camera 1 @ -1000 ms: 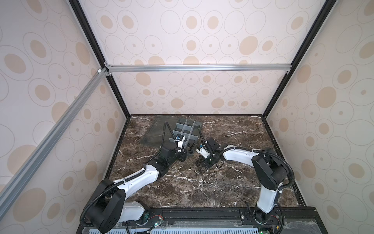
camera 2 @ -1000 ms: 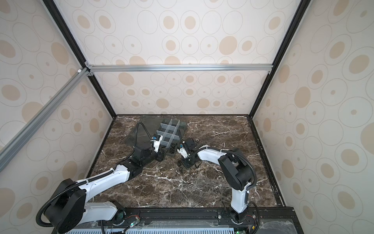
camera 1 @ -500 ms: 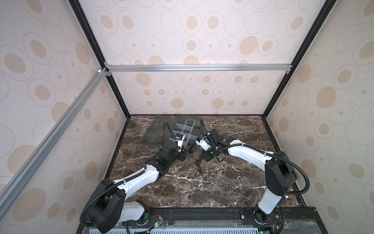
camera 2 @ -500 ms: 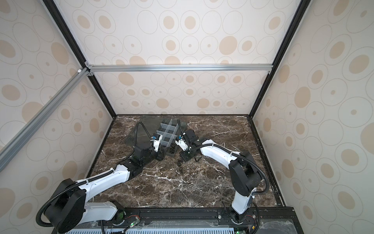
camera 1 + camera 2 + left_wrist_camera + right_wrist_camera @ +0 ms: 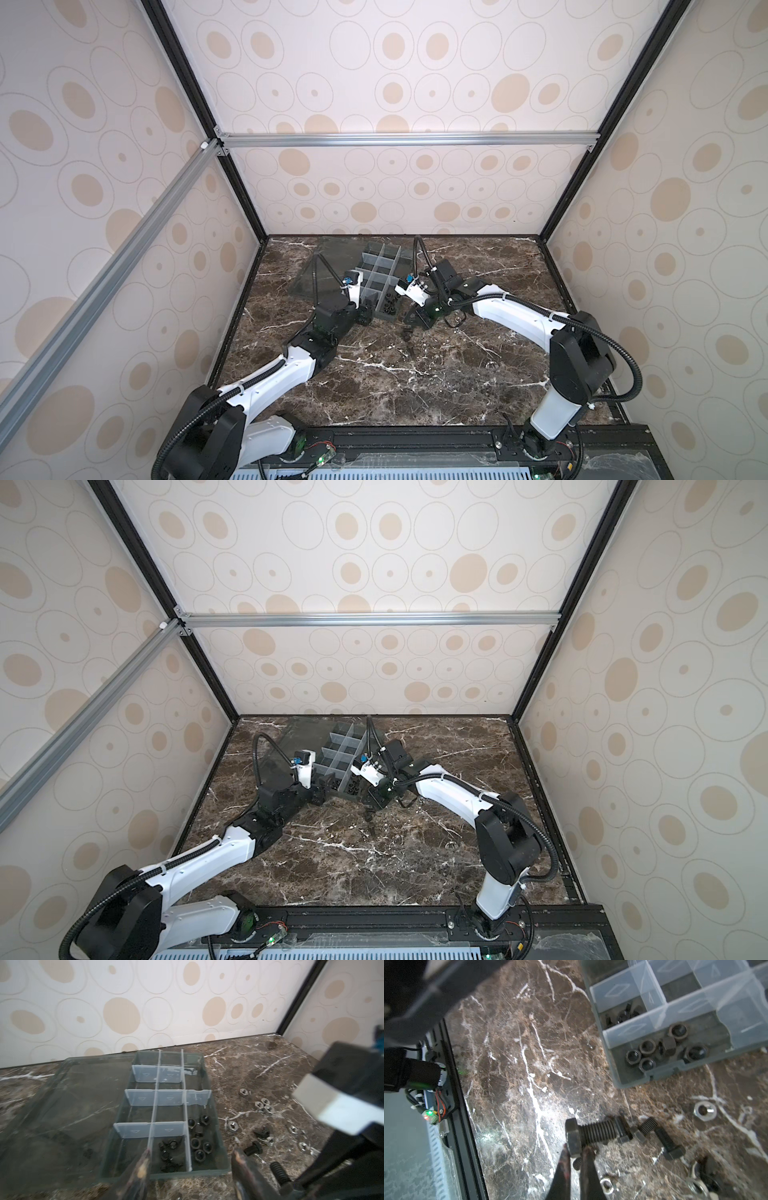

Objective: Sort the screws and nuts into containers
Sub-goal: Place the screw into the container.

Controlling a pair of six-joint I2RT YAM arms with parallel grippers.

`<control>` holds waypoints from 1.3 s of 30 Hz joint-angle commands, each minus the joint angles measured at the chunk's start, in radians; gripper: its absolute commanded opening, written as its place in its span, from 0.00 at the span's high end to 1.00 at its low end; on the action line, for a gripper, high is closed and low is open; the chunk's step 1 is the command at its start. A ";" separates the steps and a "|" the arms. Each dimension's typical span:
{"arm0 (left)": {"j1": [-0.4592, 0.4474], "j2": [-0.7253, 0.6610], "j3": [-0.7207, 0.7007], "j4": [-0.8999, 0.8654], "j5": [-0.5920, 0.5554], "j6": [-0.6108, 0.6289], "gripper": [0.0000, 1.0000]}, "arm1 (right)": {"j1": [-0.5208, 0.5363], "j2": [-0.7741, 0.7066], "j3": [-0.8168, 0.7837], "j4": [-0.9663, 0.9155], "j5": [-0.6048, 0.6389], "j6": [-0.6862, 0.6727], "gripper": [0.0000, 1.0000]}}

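Embossed triangles (image 5: 143, 1098) on frosted dividers (image 5: 124, 1130)

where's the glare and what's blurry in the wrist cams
Right wrist view: white glare on the marble table; the screw pinched by the right gripper is sharp. Left wrist view: the organizer box is slightly soft, the left gripper is blurred.

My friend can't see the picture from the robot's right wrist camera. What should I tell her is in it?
The right gripper is shut on the head of a black screw, over a dark marble table. More black screws and silver nuts lie close by, and a grey organizer box holds black nuts in its corner cell.
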 commanded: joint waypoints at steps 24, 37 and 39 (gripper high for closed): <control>0.077 -0.124 0.002 -0.121 0.039 0.033 0.38 | 0.020 0.698 0.966 -0.113 0.232 0.102 0.77; -0.078 -0.018 0.166 -0.323 -0.002 0.110 0.39 | 0.005 0.293 0.475 0.094 0.373 0.191 0.67; -0.131 0.041 0.201 -0.354 0.007 0.096 0.45 | -0.012 0.148 0.273 0.188 0.460 0.264 0.66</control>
